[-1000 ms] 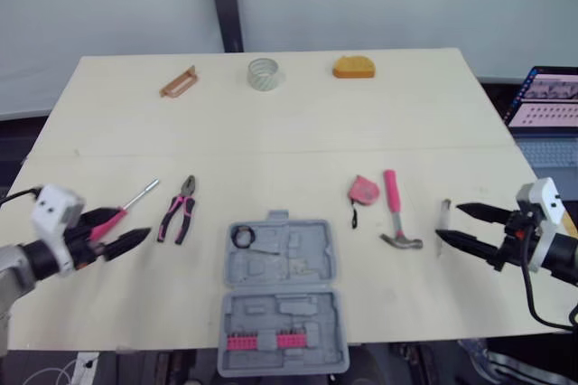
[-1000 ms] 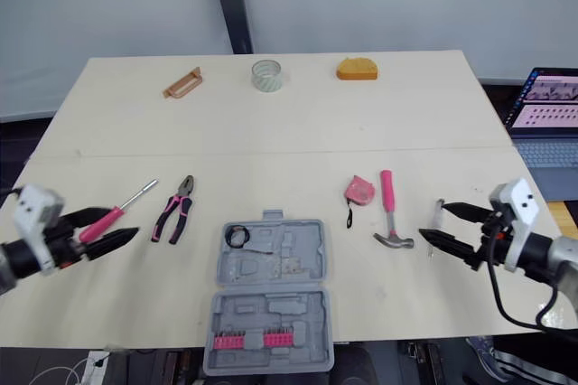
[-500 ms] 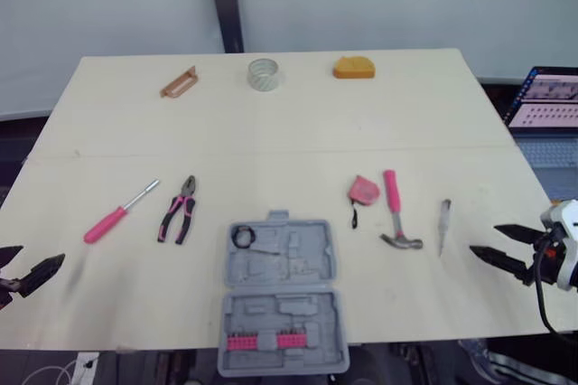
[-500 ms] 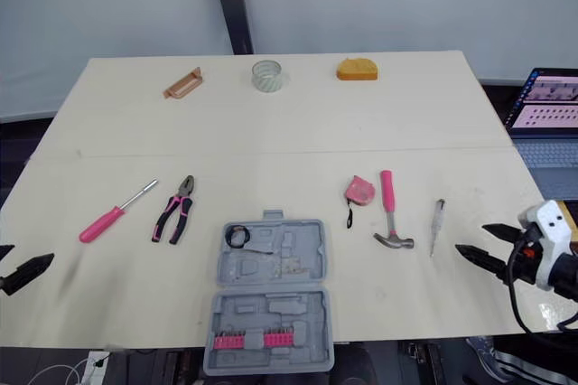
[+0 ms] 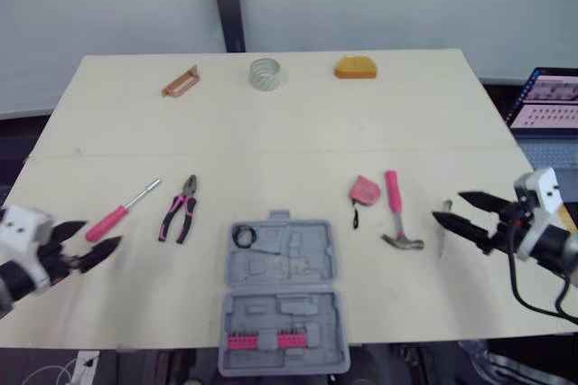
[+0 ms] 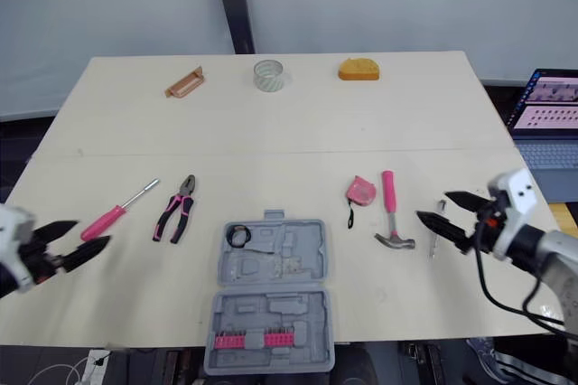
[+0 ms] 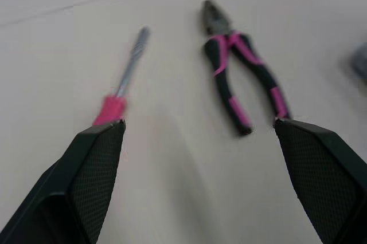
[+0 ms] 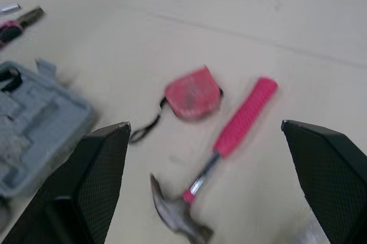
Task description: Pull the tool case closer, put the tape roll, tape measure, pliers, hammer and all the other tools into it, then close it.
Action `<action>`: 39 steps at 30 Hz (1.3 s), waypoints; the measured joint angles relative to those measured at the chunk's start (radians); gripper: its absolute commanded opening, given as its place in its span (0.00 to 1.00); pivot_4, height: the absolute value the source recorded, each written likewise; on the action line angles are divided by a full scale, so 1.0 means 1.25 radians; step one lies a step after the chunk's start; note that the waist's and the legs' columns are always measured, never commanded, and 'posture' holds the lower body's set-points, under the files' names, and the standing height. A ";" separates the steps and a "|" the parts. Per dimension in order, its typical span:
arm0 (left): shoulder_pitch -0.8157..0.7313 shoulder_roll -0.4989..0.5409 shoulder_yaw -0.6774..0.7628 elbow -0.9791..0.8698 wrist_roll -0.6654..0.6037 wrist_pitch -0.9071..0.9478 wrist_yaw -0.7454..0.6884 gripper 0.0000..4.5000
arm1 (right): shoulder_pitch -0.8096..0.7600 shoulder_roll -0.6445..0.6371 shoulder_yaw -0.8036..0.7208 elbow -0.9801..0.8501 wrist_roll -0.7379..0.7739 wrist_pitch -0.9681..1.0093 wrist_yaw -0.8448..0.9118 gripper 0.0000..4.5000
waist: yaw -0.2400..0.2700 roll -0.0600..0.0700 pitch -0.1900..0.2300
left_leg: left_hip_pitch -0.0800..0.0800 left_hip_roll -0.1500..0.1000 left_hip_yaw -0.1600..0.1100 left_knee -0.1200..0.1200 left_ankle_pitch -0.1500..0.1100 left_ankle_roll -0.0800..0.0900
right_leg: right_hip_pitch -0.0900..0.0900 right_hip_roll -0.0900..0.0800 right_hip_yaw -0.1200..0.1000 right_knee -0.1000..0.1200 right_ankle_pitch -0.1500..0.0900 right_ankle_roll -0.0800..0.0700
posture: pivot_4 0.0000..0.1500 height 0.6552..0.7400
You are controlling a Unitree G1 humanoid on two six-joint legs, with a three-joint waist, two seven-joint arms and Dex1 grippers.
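Observation:
The grey tool case (image 5: 282,295) lies open at the table's front edge, with pink bits in its near half. A pink screwdriver (image 5: 120,213) and pink-black pliers (image 5: 179,209) lie to its left. A pink tape measure (image 5: 364,189), a pink-handled hammer (image 5: 396,209) and a small slim screwdriver (image 5: 444,225) lie to its right. The tape roll (image 5: 264,72) stands at the far edge. My left gripper (image 5: 101,233) is open just left of the pink screwdriver's handle (image 7: 109,109). My right gripper (image 5: 448,206) is open over the slim screwdriver, pointing at the hammer (image 8: 229,135).
An orange block (image 5: 354,68) and a brown holder (image 5: 179,81) rest at the far edge beside the tape roll. A laptop (image 5: 546,100) sits off the table's right side. Bare tabletop lies between the far items and the tools.
Half a second ago both grippers were drawn back to the table's side edges; both have since come inward, the left to the pink screwdriver, the right to the slim one. No tool moved.

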 measured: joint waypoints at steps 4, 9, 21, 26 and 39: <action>-0.085 -0.017 -0.120 -0.083 -0.020 0.039 -0.003 0.99 | -0.047 0.057 0.078 -0.072 -0.014 0.087 -0.126 1.00 | -0.001 0.000 0.000 | 0.000 0.000 0.000 0.001 0.000 0.000 | 0.000 0.000 0.000 0.000 0.000 0.000 | 1.00 1.00; -0.190 -0.030 -0.262 -0.147 -0.034 0.051 -0.041 0.99 | -0.086 0.109 0.137 -0.129 -0.027 0.233 -0.275 1.00 | -0.004 0.000 0.000 | 0.000 0.000 0.000 0.000 0.000 0.000 | -0.001 0.001 0.000 0.004 0.000 0.000 | 1.00 1.00; -0.334 -0.092 -0.431 -0.174 -0.031 0.027 -0.098 0.99 | -0.171 0.281 0.318 -0.041 -0.164 0.287 -0.431 1.00 | -0.006 0.000 0.000 | 0.000 0.000 0.001 0.001 0.000 0.000 | -0.002 0.001 0.000 0.006 0.000 0.000 | 1.00 1.00; -0.335 -0.095 -0.442 -0.189 -0.028 0.027 -0.093 0.99 | -0.189 0.322 0.343 -0.001 -0.200 0.273 -0.433 1.00 | -0.006 0.000 0.000 | 0.000 0.000 0.001 0.001 0.000 0.000 | -0.002 0.001 0.000 0.006 0.000 0.000 | 1.00 1.00; -0.333 -0.099 -0.443 -0.191 -0.022 0.028 -0.067 1.00 | -0.225 0.375 0.343 0.067 -0.262 0.230 -0.437 0.70 | -0.007 0.000 0.000 | 0.000 0.000 0.000 0.001 0.000 0.000 | -0.002 0.001 0.000 0.006 0.000 0.000 | 1.00 1.00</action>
